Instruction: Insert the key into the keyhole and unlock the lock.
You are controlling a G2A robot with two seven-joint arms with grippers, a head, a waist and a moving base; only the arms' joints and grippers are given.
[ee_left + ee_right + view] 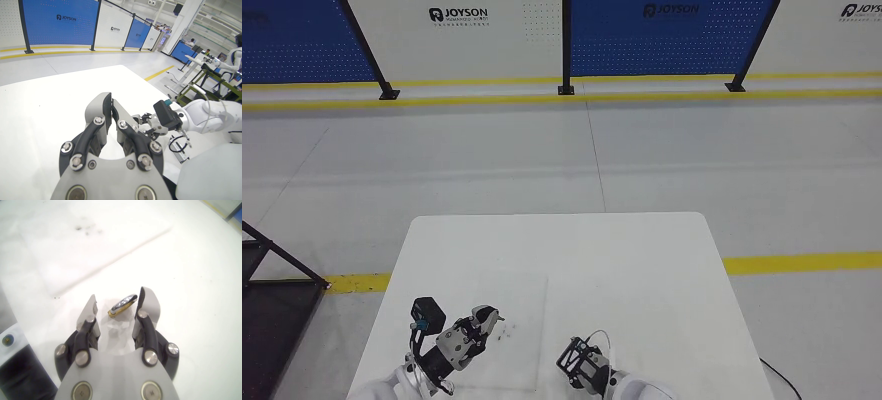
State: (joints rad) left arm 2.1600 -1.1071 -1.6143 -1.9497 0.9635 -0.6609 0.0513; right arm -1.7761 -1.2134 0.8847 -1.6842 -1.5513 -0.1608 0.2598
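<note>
A small padlock with a brass body and a chrome shackle lies on the white table. My right gripper is open and hangs low over it, one finger on either side, and neither finger touches it. From above, this gripper sits at the table's near edge and hides the padlock. My left gripper is shut, with its black pads pressed together, held above the table to the left of the other arm. I cannot make out a key between the pads. The left gripper points toward the table's middle.
A thin white mat with a few dark specks lies on the table just beyond the padlock. The right arm's wrist and black camera box are close beside my left gripper. Blue and white barrier panels stand across the floor.
</note>
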